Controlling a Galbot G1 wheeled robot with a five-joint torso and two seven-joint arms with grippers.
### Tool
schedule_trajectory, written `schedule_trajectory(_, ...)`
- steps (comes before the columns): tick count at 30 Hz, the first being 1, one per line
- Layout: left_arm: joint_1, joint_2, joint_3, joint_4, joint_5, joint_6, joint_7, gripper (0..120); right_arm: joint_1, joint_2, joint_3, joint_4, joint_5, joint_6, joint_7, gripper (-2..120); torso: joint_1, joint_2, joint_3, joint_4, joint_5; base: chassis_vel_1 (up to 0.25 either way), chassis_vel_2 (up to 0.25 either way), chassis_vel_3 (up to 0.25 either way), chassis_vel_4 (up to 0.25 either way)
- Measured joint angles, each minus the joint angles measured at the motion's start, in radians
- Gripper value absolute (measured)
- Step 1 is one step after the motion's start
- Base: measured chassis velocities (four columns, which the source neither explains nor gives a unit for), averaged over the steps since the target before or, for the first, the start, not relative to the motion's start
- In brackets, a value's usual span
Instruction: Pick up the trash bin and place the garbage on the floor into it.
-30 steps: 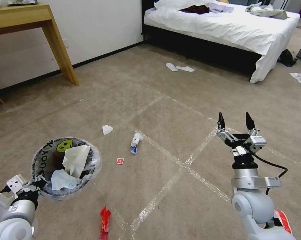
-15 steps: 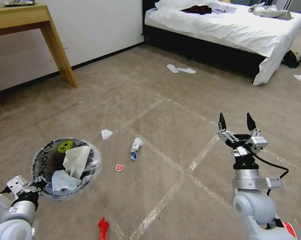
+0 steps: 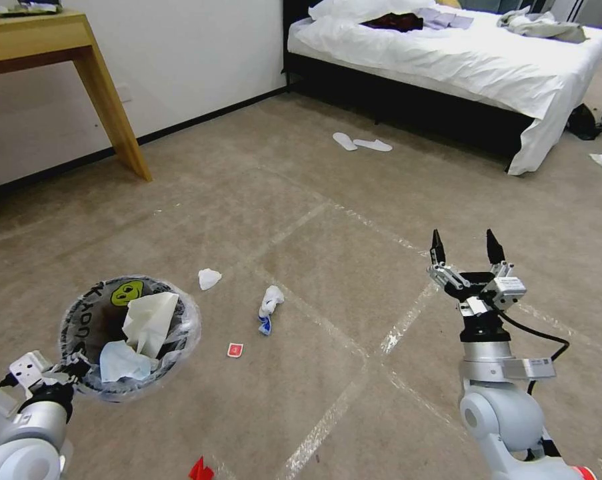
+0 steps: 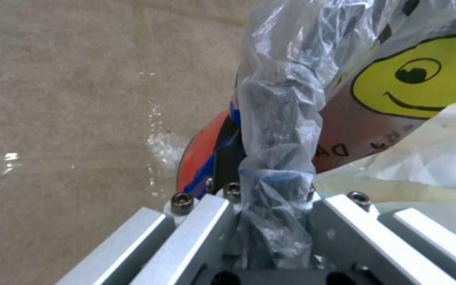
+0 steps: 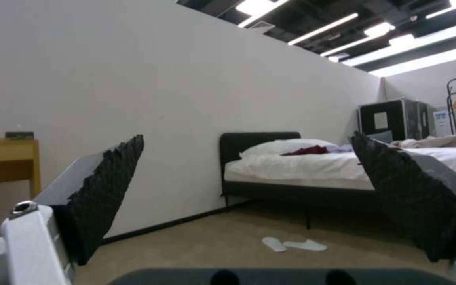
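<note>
down at the lower left of the head view, the left gripper [image 3: 71, 369] is clamped on the near rim of the trash bin [image 3: 129, 337], pinching the black rim together with the clear crinkly liner [image 4: 278, 130] that wraps over it; the left wrist view shows the plastic bunched between the metal jaws and the red body and yellow smiley sticker [image 4: 423, 85] just beyond. the bin is carried off the floor [image 3: 327, 253], its mouth facing up toward the head camera, and inside it lie a white crumpled tissue [image 3: 149, 319] and a light-blue mask [image 3: 121, 361]. several bits of garbage are scattered on the beige carpet with its shiny tape grid: a small white tissue [image 3: 209, 278] just beyond the bin, a white and blue crumpled wrapper [image 3: 269, 308] near the middle, a small red square packet [image 3: 235, 349] between that wrapper and the bin, and a red wrapper [image 3: 201, 470] at the bottom edge of the head view. the right gripper [image 3: 465, 248] is raised at the right side with its black fingertips pointing up and spread wide apart, grasping nothing, well apart from all the litter; its wrist view looks out across the room between the two toothed fingers [image 5: 107, 186]. farther off stand a bed [image 3: 461, 60] with white sheets, a pair of white slippers [image 3: 361, 142] on the carpet before it, and a wooden table [image 3: 67, 60] against the wall at the left.
</note>
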Motion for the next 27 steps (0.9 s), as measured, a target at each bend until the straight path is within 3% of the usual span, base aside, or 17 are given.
schedule_trajectory(27, -0.006, 0.019, -0.018, 0.02, -0.017, 0.0, -0.001, 0, 0.007, 0.014, -0.03, -0.021, -0.022, 0.005, -0.003, 100, 0.0, 0.0, 0.0, 0.0001, 0.0, -0.089, 0.093, 0.092, -0.091)
